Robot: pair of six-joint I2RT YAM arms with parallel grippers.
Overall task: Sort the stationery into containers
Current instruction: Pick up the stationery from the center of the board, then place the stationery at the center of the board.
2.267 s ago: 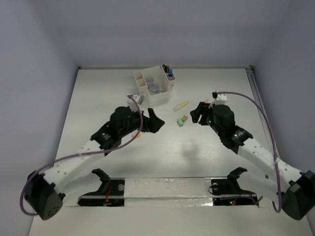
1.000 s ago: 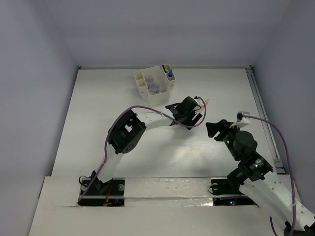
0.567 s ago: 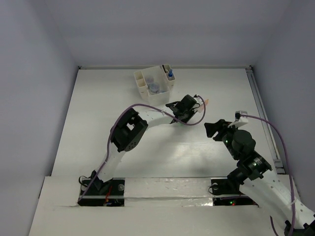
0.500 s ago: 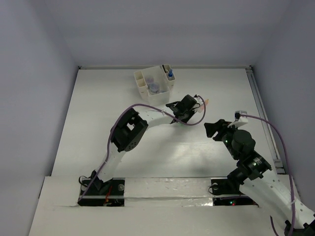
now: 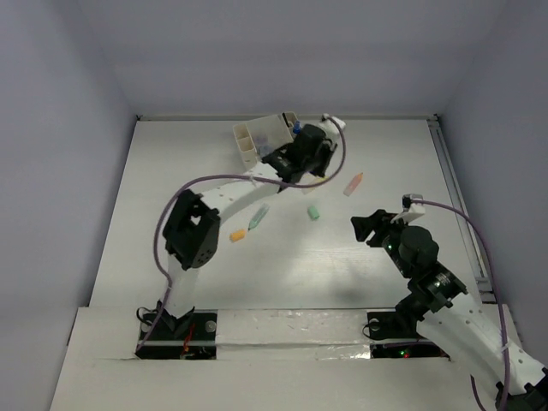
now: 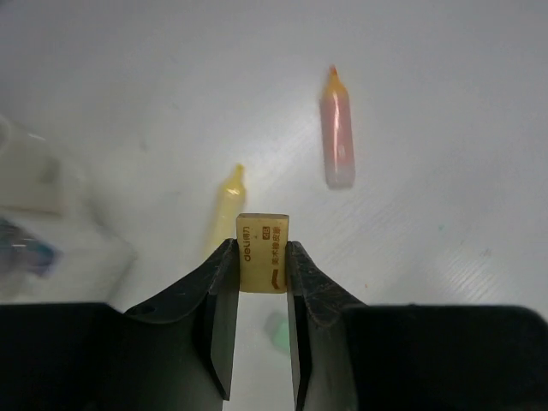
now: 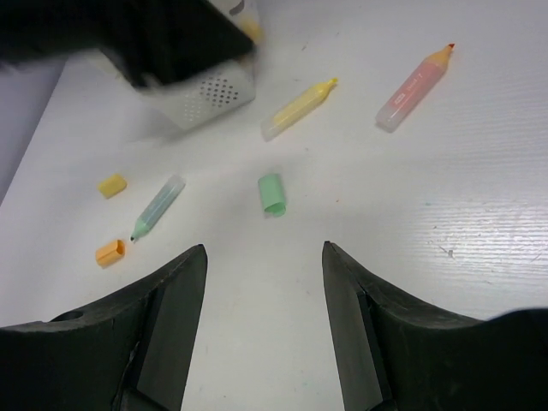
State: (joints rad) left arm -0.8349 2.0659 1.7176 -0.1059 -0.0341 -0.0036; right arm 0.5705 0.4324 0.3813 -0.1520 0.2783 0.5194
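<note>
Cream-white, the desk organizer (image 5: 247, 153) lies just left of our left gripper (image 6: 263, 271), the nearer arm's; our right gripper (image 7: 265, 257) hangs spread, well apart. We pinch a pale yellow eraser (image 6: 264, 247), lengthwise along the left fingers.

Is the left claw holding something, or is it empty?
Holding something. The left gripper is shut on a small yellow eraser, which sits pinched between its jaws.

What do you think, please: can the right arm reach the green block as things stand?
Probably yes: the right gripper is open and empty, and the green block lies ahead of it with nothing between.
</note>
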